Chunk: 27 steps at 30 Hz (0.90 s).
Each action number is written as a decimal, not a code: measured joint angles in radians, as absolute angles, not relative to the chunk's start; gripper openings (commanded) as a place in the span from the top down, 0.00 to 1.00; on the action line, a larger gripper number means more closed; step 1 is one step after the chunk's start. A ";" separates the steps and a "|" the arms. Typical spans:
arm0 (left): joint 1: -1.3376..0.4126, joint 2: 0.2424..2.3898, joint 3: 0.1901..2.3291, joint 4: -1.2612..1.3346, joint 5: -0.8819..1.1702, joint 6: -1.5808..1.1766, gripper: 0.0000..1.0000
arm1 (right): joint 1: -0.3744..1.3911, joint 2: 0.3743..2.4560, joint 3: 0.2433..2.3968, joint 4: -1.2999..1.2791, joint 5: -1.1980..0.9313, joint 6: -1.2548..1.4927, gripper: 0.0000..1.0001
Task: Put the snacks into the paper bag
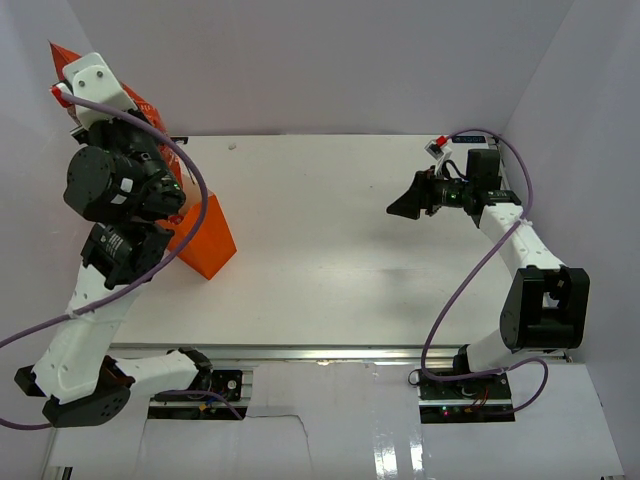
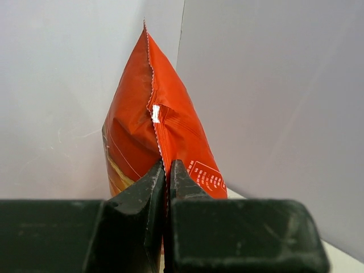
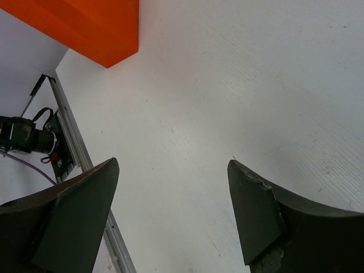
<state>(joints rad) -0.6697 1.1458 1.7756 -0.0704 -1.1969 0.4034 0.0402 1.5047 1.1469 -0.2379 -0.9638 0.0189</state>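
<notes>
My left gripper (image 2: 168,166) is shut on the back seam of the large red-orange crisp bag (image 2: 176,125) and holds it up in the air by the left wall. In the top view the crisp bag's corner (image 1: 62,58) shows above the left wrist at the far left. The bright orange paper bag (image 1: 207,240) stands on the table below the left arm; its corner shows in the right wrist view (image 3: 96,28). My right gripper (image 1: 398,207) is open and empty over the right side of the table (image 3: 173,170). The candy pack and small sweets are out of view.
The white table (image 1: 340,250) is boxed in by white walls at the left, back and right. A metal rail (image 3: 71,142) with cables runs along the near edge by the arm bases.
</notes>
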 measured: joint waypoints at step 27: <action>-0.227 1.282 1.747 -0.500 -0.805 -0.022 1.00 | -0.049 1.504 1.099 -0.237 -0.992 0.019 0.17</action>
<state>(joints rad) -0.2272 1.2823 1.7466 -0.4995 -0.8051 -0.0216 -0.0490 1.5040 1.0988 -0.2375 -0.9916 0.0185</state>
